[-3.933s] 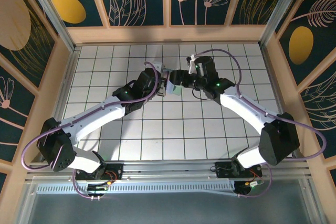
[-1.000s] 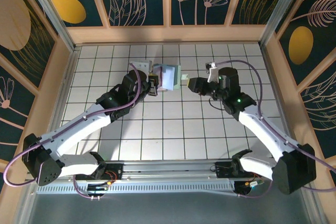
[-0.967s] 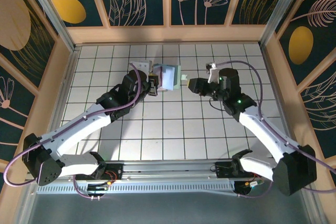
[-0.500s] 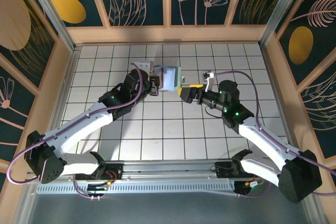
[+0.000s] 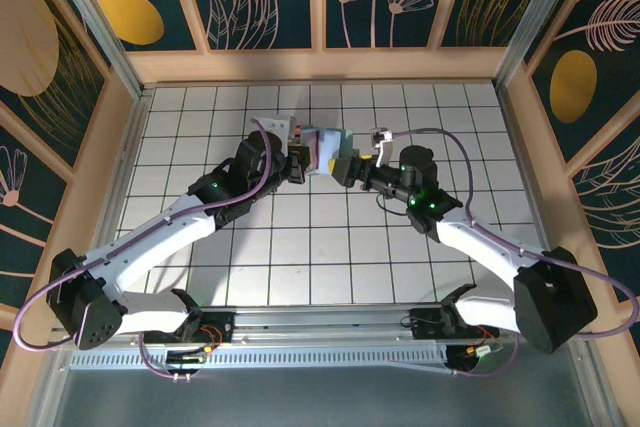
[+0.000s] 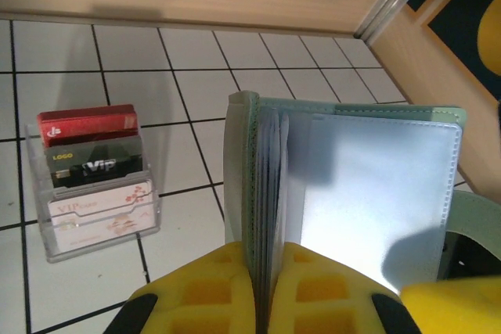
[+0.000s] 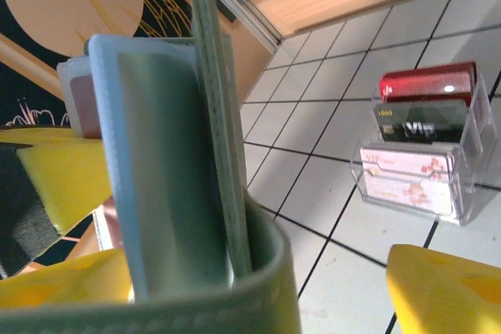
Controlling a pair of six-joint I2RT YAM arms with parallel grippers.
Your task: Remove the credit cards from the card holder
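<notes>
Tiled table (image 5: 330, 247), open card holder (image 5: 322, 147) above.

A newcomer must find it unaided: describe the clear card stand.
On the white tiled table, look toward the far wall, just left of the card holder clamped by the left gripper. The stand is see-through plastic, sitting on the tiles, with three stepped cards: red behind, black middle, pale floral in front.

White tiled table (image 5: 330, 247), clear card stand (image 6: 98, 185)
</notes>
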